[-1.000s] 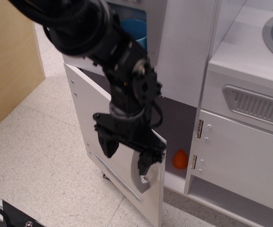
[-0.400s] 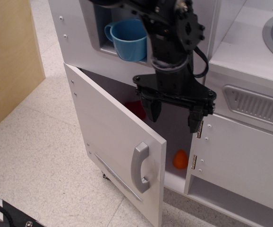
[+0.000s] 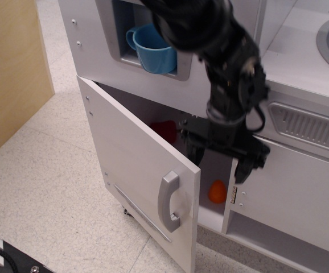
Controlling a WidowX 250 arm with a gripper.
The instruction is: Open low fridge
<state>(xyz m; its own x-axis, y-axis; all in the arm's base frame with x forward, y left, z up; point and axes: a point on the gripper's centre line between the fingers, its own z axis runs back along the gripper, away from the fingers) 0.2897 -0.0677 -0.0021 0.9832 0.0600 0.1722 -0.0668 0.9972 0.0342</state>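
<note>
The low fridge door [image 3: 136, 170] is white-grey and stands swung open toward me, hinged on the left. Its curved grey vertical handle [image 3: 167, 201] sits near the free edge, with a slim grille strip [image 3: 137, 209] below. Inside the dark compartment I see a red object [image 3: 164, 129] and an orange one [image 3: 217, 191]. My black gripper [image 3: 218, 157] hangs open and empty in front of the opening, right of the door's free edge and above the handle, touching nothing.
Above the fridge is a dispenser niche with a blue cup [image 3: 153, 46]. To the right stands a white cabinet door with a wide vent [image 3: 307, 128] and silver hinges [image 3: 233, 194]. A wooden panel [image 3: 11, 68] stands at the left. The floor is speckled tile [image 3: 45, 187].
The gripper let go of the handle, rose, then moved right and lower in front of the open compartment. The door stays open.
</note>
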